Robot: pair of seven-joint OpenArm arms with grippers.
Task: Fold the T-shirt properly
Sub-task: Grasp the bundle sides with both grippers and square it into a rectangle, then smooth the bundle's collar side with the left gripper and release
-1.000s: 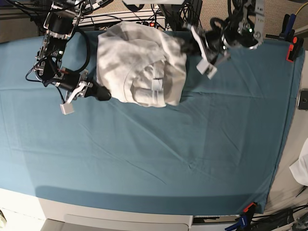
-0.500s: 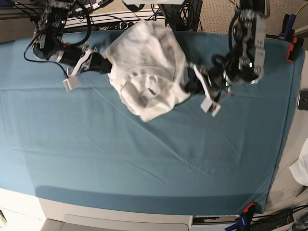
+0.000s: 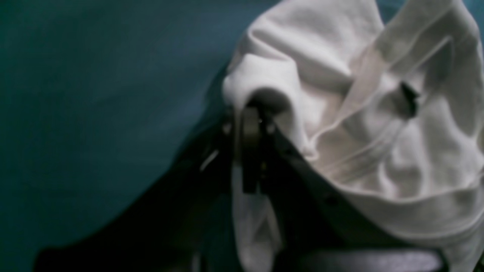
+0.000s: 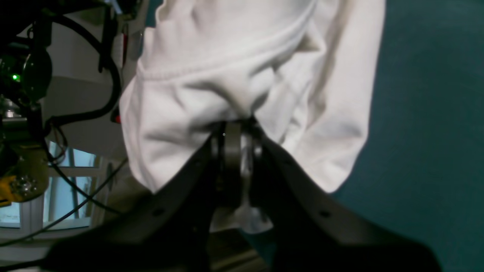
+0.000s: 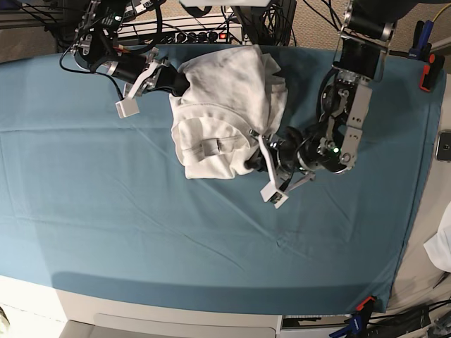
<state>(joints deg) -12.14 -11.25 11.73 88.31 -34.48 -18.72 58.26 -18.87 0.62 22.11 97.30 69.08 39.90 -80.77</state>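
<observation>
The white T-shirt (image 5: 225,91) hangs bunched between my two grippers over the back of the table, its neckline and small label facing up. In the base view my right gripper (image 5: 180,86) is shut on the shirt's upper left edge, and my left gripper (image 5: 252,163) is shut on its lower right edge. In the right wrist view the right gripper (image 4: 236,126) pinches a fold of the T-shirt (image 4: 227,75) near a stitched hem. The blurred left wrist view has the left gripper (image 3: 251,109) closed under a fold of the T-shirt (image 3: 378,132).
A teal-blue cloth sheet (image 5: 141,232) covers the table, clamped by orange clips (image 5: 427,74) (image 5: 364,304). Each arm ends in white gripper fingers. Cables and a power strip (image 5: 204,32) line the back edge. A phone (image 5: 444,146) lies at the right.
My left gripper has swung down and toward the table's middle. My right gripper has risen toward the back edge and moved right. The held shirt has turned with them.
</observation>
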